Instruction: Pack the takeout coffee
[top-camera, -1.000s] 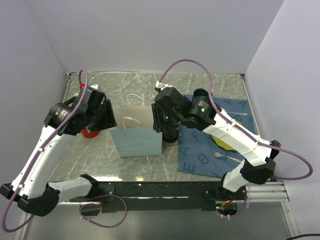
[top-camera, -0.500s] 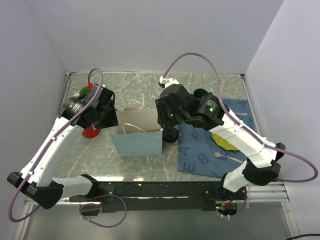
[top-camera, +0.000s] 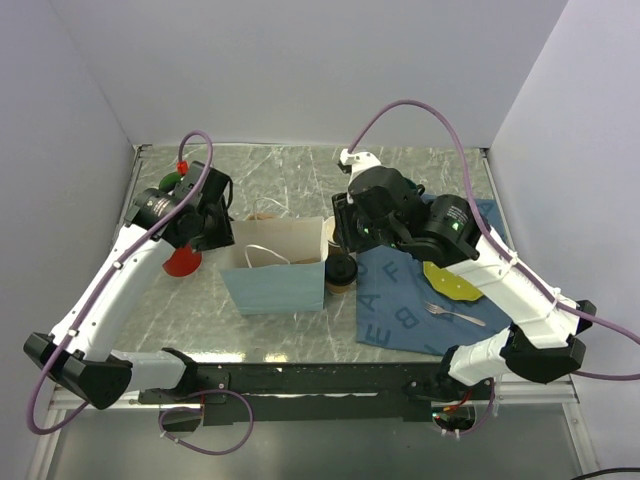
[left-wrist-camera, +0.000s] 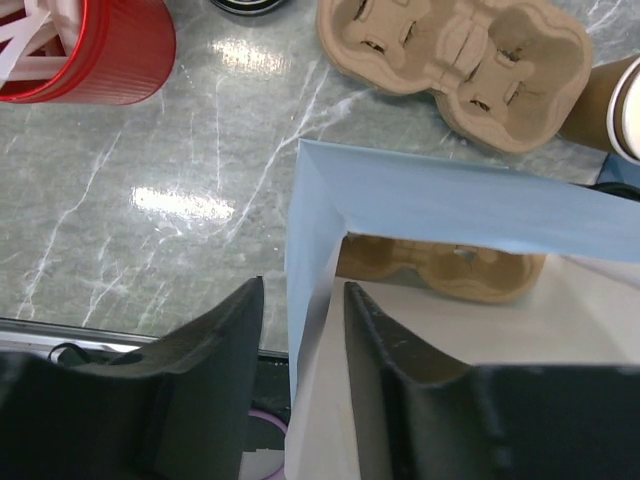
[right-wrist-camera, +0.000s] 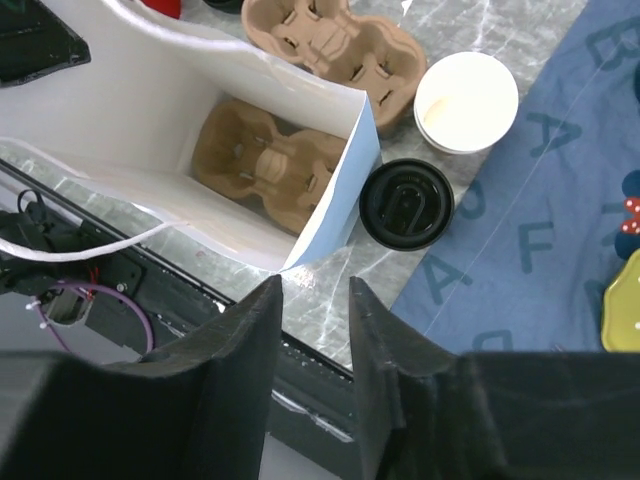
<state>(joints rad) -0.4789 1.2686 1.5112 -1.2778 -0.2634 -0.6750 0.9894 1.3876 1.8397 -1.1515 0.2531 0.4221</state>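
- takeout coffee (top-camera: 341, 272) stands lidded on the surface, touching the paper bag (top-camera: 275, 285) at its 3 o'clock.
- left end effector (left-wrist-camera: 303, 292) parted, straddling the bag wall.
- right end effector (right-wrist-camera: 315, 288) released, empty; the cup at its 6 o'clock looks light and crushable, so grip the sides gently below the lid (right-wrist-camera: 407, 204).

blue mat (top-camera: 395, 305), printed capital letters, A, B, F legible

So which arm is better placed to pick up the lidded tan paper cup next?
Right: the right hand hangs open near the tan paper cup with the round black plastic lid, whereas the left hand straddles the open blue paper bag's wall.
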